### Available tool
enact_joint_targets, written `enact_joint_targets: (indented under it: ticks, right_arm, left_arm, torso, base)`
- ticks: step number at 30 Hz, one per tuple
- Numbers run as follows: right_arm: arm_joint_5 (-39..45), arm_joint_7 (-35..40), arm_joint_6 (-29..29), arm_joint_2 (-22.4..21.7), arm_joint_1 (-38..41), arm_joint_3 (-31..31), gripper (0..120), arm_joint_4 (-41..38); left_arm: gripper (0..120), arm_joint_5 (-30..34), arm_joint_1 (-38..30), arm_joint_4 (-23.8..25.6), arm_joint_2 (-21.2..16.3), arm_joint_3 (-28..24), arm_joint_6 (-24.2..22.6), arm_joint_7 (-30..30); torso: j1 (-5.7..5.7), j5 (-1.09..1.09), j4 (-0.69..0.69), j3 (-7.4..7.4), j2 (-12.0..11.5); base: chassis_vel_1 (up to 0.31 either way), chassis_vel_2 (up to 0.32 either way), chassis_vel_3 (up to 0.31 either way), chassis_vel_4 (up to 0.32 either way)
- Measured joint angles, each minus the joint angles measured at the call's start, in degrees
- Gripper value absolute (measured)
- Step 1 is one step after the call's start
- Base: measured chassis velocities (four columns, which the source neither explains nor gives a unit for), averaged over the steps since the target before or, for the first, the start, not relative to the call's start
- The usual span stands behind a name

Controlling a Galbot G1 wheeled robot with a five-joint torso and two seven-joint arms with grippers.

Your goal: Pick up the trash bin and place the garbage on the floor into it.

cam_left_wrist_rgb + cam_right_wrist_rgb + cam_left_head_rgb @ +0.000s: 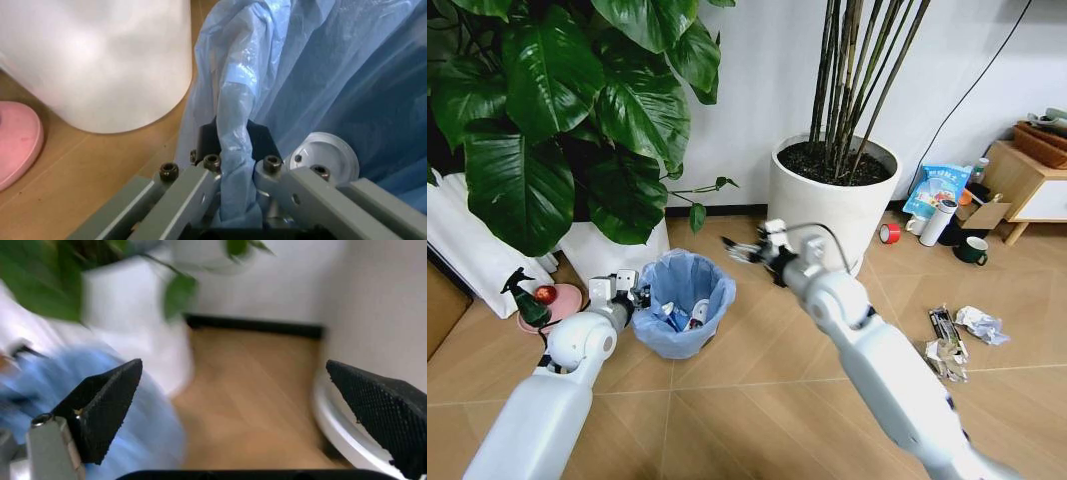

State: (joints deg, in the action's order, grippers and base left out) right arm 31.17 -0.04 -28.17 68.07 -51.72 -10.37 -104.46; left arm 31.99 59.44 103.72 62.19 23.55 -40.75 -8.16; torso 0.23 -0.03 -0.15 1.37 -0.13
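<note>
Item: trash bin (684, 305), small, round, on floor btwn the two white plant pots (832, 195), some litter already inside; light, rigid wall w/ thin slippery blue liner (313, 75). Best hold is the rim: left gripper (233, 165) has jaws clamped on just a liner fold. Right gripper (250, 405), jaws wide apart, empty, near bin; garbage (957, 340) well off to the right.

Trash bin (684, 305) stands on floor (757, 390) between two plant pots: one (832, 195) behind-right, one (612, 250) behind-left. Litter (677, 317) inside bin. More garbage (962, 335) lies far right.
</note>
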Motion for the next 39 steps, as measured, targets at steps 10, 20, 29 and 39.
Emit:
enact_joint_targets:
  ticks: [10, 20, 29, 39]
  right_arm:
    - [-4.86, -1.46, 1.74, -2.71, -10.29, -9.41, 100, -2.33]
    - [-5.76, -1.9, 2.65, -2.42, -14.17, -11.94, 100, -2.64]
    - [-5.93, -2.24, 3.15, -1.69, -14.21, -11.64, 100, -2.16]
    - [-6.01, -2.1, 3.32, -0.68, -13.02, -10.23, 100, -1.24]
  left_arm:
    - [0, -2.73, 6.4, 4.73, 0.02, 2.67, 0.42, 1.03]
    - [0, -3.11, 7.8, 6.08, 0.21, 3.2, 0.47, 0.99]
    - [0, -3.56, 9.1, 7.47, 0.38, 3.49, 0.47, 0.7]
    - [0, -3.66, 10.23, 8.2, 0.22, 4.39, 0.67, 0.79]
  torso:
    - [0.0, -0.02, 0.03, 0.0, 0.0]
    - [0.0, -0.02, 0.02, 0.0, 0.0]
    - [0.0, -0.02, 0.02, 0.0, 0.0]
    - [0.0, -0.02, 0.02, 0.0, -0.01]
  base:
    - [0.0, 0.0, 0.0, 0.0]
    - [0.0, 0.0, 0.0, 0.0]
    - [-0.001, -0.037, 0.014, 0.049]
    - [-0.08, -0.098, 0.067, 0.095]
